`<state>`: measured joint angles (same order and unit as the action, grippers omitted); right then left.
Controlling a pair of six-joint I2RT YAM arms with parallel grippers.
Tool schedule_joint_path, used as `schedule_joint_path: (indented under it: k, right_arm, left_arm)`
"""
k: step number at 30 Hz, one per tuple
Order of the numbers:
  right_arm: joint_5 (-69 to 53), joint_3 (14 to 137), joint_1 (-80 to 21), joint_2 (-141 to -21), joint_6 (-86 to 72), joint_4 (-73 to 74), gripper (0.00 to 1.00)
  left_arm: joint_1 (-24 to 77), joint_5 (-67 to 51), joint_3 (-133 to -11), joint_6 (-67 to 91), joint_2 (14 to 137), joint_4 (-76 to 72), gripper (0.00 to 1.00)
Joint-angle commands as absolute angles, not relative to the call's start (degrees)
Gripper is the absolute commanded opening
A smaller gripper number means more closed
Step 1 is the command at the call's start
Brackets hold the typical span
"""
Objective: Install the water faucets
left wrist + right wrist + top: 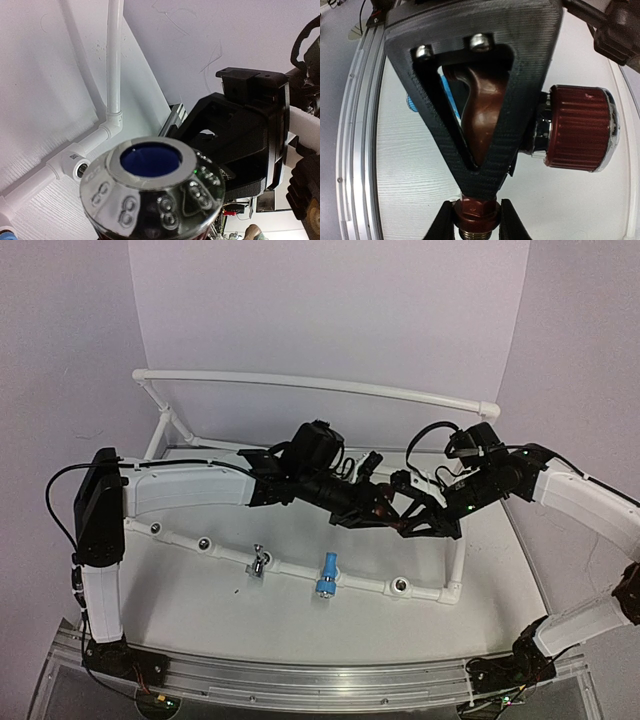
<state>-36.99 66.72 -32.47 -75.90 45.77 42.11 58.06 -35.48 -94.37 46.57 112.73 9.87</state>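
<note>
Both grippers meet above the table's middle on the dark red-brown faucet (381, 508). My left gripper (368, 508) is shut on its body; one V-shaped black finger of it (485, 165) covers the faucet (482, 107) in the right wrist view. My right gripper (477, 220) is shut on the hex collar above the threaded end. The ribbed red knob (577, 129) sticks out to the right. Its shiny silver cap with a blue centre (150, 175) fills the left wrist view. A light blue faucet (326, 575) and a grey metal faucet (258, 562) sit on the front pipe.
The white pipe frame (300, 383) runs along the back, down the sides and across the front (190, 540). An empty round socket (402, 586) faces up near the front right corner, also seen in the left wrist view (80, 170). An aluminium rail (320, 675) borders the near edge.
</note>
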Motion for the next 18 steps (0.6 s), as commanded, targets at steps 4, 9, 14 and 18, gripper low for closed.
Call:
schedule_joint_path:
  k: [4, 9, 14, 18]
  right_arm:
    - [-35.78, 67.09, -32.79, -75.25, 46.68, 42.02, 0.09]
    - [-35.42, 66.54, -32.78, -74.28, 46.76, 41.13, 0.05]
    - [-35.34, 66.49, -32.8, -74.32, 46.8, 40.96, 0.04]
    - [-34.97, 66.26, -32.8, -73.92, 47.27, 41.03, 0.03]
  left_arm:
    - [57.92, -36.35, -94.61, 46.37, 109.31, 6.54, 0.32]
    - [57.92, -36.13, -93.38, 46.34, 108.21, 6.73, 0.41]
    - [57.71, -36.84, -92.63, 46.68, 107.73, 6.98, 0.37]
    - [57.38, -37.17, -91.07, 47.31, 106.85, 6.45, 0.3]
